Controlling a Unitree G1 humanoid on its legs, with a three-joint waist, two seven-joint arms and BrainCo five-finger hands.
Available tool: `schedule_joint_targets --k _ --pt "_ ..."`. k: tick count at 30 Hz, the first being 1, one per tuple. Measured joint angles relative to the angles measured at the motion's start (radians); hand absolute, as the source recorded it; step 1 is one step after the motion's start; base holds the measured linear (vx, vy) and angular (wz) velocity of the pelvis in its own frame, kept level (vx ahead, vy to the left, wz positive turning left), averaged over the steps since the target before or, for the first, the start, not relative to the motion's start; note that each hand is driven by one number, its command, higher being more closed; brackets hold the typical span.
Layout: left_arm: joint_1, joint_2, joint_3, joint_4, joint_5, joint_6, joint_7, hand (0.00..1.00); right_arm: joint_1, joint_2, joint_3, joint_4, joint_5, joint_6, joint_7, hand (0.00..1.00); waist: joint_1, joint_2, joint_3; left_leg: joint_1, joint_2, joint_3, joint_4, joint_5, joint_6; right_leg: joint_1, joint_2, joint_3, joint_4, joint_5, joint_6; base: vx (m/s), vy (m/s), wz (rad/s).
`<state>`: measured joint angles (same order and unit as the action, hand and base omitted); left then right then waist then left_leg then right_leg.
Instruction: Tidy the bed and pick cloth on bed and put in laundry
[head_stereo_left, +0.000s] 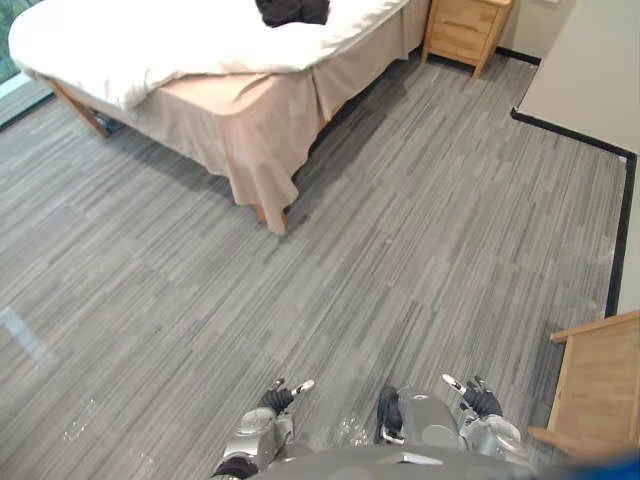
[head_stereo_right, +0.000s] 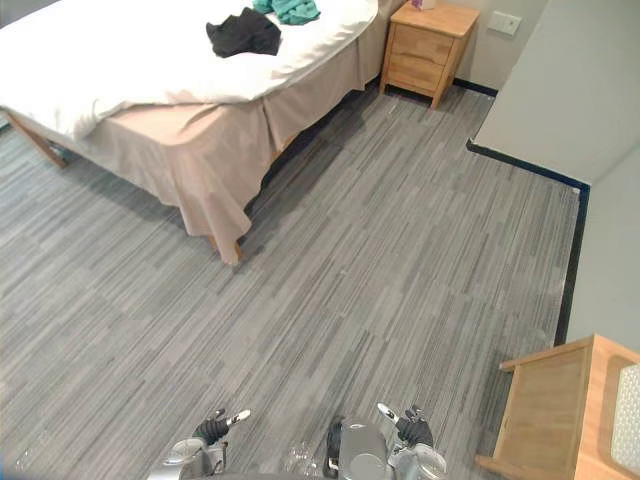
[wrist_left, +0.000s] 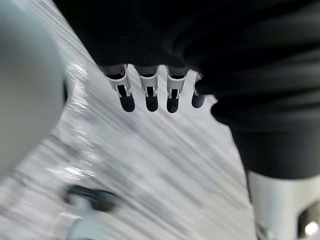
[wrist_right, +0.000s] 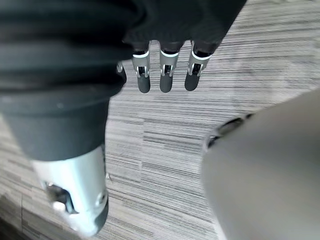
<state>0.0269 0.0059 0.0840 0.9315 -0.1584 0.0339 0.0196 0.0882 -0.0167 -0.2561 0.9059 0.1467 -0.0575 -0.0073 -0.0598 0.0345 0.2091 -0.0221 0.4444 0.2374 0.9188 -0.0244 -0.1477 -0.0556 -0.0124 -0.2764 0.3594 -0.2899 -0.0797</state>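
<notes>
A black cloth (head_stereo_right: 244, 34) lies crumpled on the white duvet of the bed (head_stereo_right: 150, 60) at the far left, with a teal cloth (head_stereo_right: 292, 9) just beyond it. My left hand (head_stereo_left: 277, 398) and right hand (head_stereo_left: 482, 400) hang low at my sides, far from the bed across the floor. In the left wrist view the fingers (wrist_left: 146, 95) are straight over the grey floor and hold nothing. In the right wrist view the fingers (wrist_right: 165, 75) are equally straight and empty.
A beige skirt (head_stereo_left: 250, 130) hangs from the bed down to the floor. A wooden nightstand (head_stereo_right: 425, 45) stands by the far wall. A pale wall corner (head_stereo_right: 560, 90) juts in on the right. A low wooden piece of furniture (head_stereo_right: 560, 410) stands at the near right.
</notes>
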Motion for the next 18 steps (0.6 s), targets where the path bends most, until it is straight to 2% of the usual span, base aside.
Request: schedule_joint_targets --k 1,2,4,5,6,8,9,10,11,12,13,14,15,17,18 --pt "0.003 0.000 0.001 -0.013 -0.010 -0.002 0.003 0.00 0.000 0.001 0.007 0.002 -0.015 -0.002 0.001 0.00 0.002 -0.001 0.001 -0.036 -0.012 -0.014 0.057 -0.019 -0.005 0.037 0.009 0.013 -0.030 0.002 -0.006 0.47 -0.107 -0.51" --pt "0.004 0.000 0.003 -0.031 -0.029 -0.002 0.003 0.00 0.000 0.000 0.028 0.006 -0.040 -0.003 0.002 0.00 0.013 -0.009 0.006 -0.104 -0.048 -0.030 0.124 -0.052 -0.009 0.103 0.013 0.026 -0.083 0.004 -0.012 0.47 -0.083 -0.61" --pt "0.002 -0.006 0.003 -0.067 -0.051 -0.009 0.002 0.00 0.006 0.000 0.052 0.008 -0.077 -0.003 0.006 0.00 0.027 -0.013 0.008 -0.208 -0.124 -0.004 0.128 -0.130 0.023 0.211 0.010 0.075 -0.163 0.007 -0.011 0.49 -0.025 -0.72" --pt "0.002 -0.009 0.004 -0.074 -0.063 -0.018 0.000 0.00 0.007 0.001 0.058 0.009 -0.088 -0.004 0.008 0.00 0.035 -0.012 0.008 -0.232 -0.143 0.014 0.108 -0.152 0.037 0.239 0.004 0.085 -0.178 0.007 -0.011 0.53 0.055 -0.80" --pt "-0.002 -0.016 0.009 -0.085 -0.073 -0.030 -0.001 0.00 -0.002 0.001 0.058 0.012 -0.114 -0.006 0.017 0.00 0.055 -0.011 0.010 -0.270 -0.175 0.081 0.032 -0.181 0.069 0.281 -0.013 0.108 -0.188 0.006 -0.010 0.56 0.125 -0.87" --pt "-0.007 -0.024 0.011 -0.084 -0.103 -0.044 -0.001 0.00 0.016 0.004 0.066 0.011 -0.150 -0.016 0.032 0.00 0.065 -0.016 0.010 -0.292 -0.224 0.212 -0.221 -0.159 0.123 0.336 -0.045 0.103 -0.175 -0.011 0.035 0.59 0.169 -0.73" --pt "0.001 -0.037 0.009 -0.083 -0.108 -0.048 0.000 0.00 0.038 -0.002 0.066 -0.019 -0.171 -0.031 0.039 0.00 0.067 0.013 -0.006 -0.296 -0.237 0.306 -0.442 -0.005 0.179 0.359 -0.021 0.095 -0.168 -0.030 0.080 0.75 0.290 -0.13" --pt "0.003 -0.039 0.001 -0.070 -0.114 -0.053 -0.002 0.00 0.051 0.005 0.053 -0.029 -0.184 -0.048 0.039 0.00 0.060 0.009 -0.029 -0.288 -0.248 0.418 -0.506 -0.023 0.359 0.392 -0.028 0.081 -0.166 -0.057 0.126 0.76 0.307 0.39" --pt "-0.012 -0.034 0.003 -0.054 -0.116 -0.054 -0.004 0.00 0.050 0.024 0.052 -0.021 -0.193 -0.053 0.040 0.00 0.045 -0.034 -0.032 -0.288 -0.281 0.429 -0.508 -0.024 0.342 0.401 -0.064 0.058 -0.165 -0.058 0.128 0.73 0.356 0.85" --pt "-0.012 -0.042 0.007 -0.063 -0.117 -0.061 -0.007 0.00 0.051 0.045 0.052 -0.002 -0.215 -0.069 0.041 0.00 0.052 -0.063 -0.043 -0.278 -0.312 0.501 -0.544 -0.067 0.308 0.387 -0.090 0.037 -0.140 -0.037 0.146 0.45 0.249 0.83" --pt "-0.015 -0.045 0.006 -0.065 -0.117 -0.061 -0.010 0.00 0.050 0.051 0.050 0.005 -0.226 -0.075 0.039 0.00 0.066 -0.072 -0.047 -0.272 -0.338 0.518 -0.553 -0.098 0.301 0.385 -0.104 0.019 -0.127 0.003 0.146 0.52 0.309 0.47" --pt "-0.015 -0.047 0.006 -0.064 -0.119 -0.061 -0.008 0.00 0.050 0.056 0.052 0.006 -0.232 -0.078 0.037 0.00 0.074 -0.071 -0.049 -0.265 -0.345 0.531 -0.550 -0.112 0.299 0.388 -0.110 0.017 -0.124 0.028 0.147 0.51 0.286 0.34" --pt "-0.009 -0.049 0.001 -0.058 -0.131 -0.058 -0.005 0.00 0.051 0.054 0.057 0.003 -0.255 -0.082 0.030 0.00 0.079 -0.062 -0.053 -0.233 -0.367 0.543 -0.561 -0.138 0.324 0.405 -0.119 0.019 -0.110 0.088 0.145 0.59 0.324 0.33" --pt "-0.003 -0.037 -0.019 -0.042 -0.140 -0.053 0.013 0.00 0.040 0.049 0.039 0.032 -0.270 -0.081 0.018 0.00 0.078 -0.063 -0.069 -0.179 -0.415 0.507 -0.605 -0.169 0.313 0.358 -0.150 0.032 0.050 0.175 0.192 0.45 0.241 0.51" --pt "0.003 -0.026 -0.053 -0.030 -0.147 -0.040 0.021 0.00 0.029 0.044 0.025 0.050 -0.267 -0.080 0.006 0.00 0.068 -0.059 -0.081 -0.146 -0.446 0.468 -0.646 -0.175 0.307 0.275 -0.169 0.062 0.238 0.270 0.250 0.32 0.168 0.58"
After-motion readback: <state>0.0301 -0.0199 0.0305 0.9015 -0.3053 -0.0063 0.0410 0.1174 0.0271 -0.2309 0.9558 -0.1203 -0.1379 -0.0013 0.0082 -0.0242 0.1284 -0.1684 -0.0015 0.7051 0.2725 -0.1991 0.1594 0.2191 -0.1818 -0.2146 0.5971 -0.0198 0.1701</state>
